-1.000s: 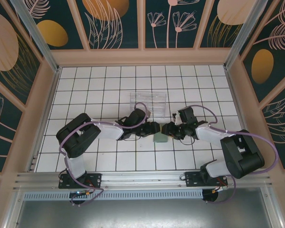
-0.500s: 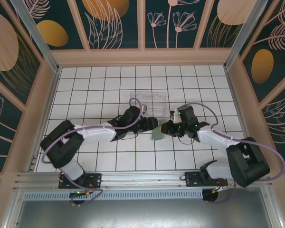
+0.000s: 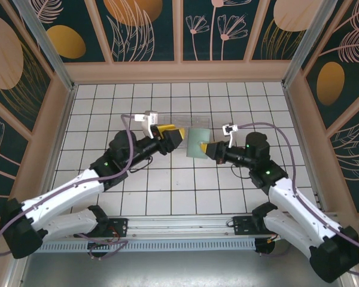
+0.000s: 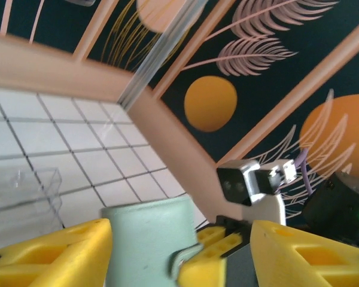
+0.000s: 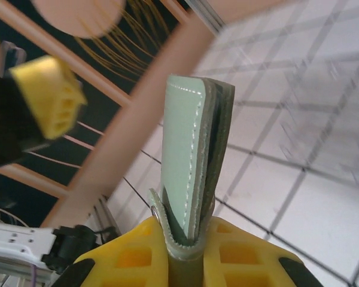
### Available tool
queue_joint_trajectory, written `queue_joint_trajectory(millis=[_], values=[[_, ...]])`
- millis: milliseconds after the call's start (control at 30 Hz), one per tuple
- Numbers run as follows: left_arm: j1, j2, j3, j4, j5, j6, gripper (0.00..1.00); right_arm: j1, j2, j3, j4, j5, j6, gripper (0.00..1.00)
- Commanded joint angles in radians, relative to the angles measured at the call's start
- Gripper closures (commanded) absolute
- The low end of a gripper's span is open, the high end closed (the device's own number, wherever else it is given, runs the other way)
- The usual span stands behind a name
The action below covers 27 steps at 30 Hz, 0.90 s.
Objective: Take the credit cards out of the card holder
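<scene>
My left pincer (image 3: 173, 139) is just left of the card holder (image 3: 197, 142), with its yellow fingers (image 4: 48, 254) spread wide. In the left wrist view the card holder stands between those two fingers. It is close against the left finger and well off the right one, and I can't tell if it touches. The card holder is grey-green, folded and held on edge, raised above the white tiled floor (image 3: 185, 191). In the right wrist view its leaves part slightly at the far end. A clear plastic tray (image 3: 188, 119) lies just behind the card holder. My right pincer (image 3: 213, 149) is just right of the card holder, jaws pressed together and pinching its near edge.
</scene>
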Motion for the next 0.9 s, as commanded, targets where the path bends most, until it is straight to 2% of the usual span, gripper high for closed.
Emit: queue_joint_trajectory(millis=[0,167,300,400,567,767,833,867], values=[[-0.003,-0.057,0.025,0.000,0.082,0.141,0.35,0.013,-0.063,0.075,0.161,-0.089,-0.066,0.95],[-0.003,-0.081,0.051,0.081,0.308,0.181,0.31,0.035,-0.090,0.170,0.181,-0.223,-0.165,1.00],[-0.002,-0.034,0.113,0.111,0.500,0.187,0.29,0.075,-0.077,0.230,0.222,-0.258,-0.172,1.00],[-0.003,0.006,0.155,0.114,0.601,0.193,0.34,0.117,-0.062,0.260,0.242,-0.253,-0.175,1.00],[-0.003,0.023,0.174,0.112,0.667,0.220,0.50,0.176,-0.049,0.305,0.187,-0.204,-0.218,1.00],[-0.003,0.019,0.215,0.078,0.710,0.243,0.61,0.210,-0.055,0.319,0.158,-0.149,-0.234,1.00],[-0.003,0.013,0.211,0.079,0.713,0.248,0.72,0.219,-0.054,0.323,0.154,-0.132,-0.236,1.00],[-0.002,0.009,0.207,0.082,0.715,0.249,0.72,0.223,-0.054,0.326,0.149,-0.121,-0.241,1.00]])
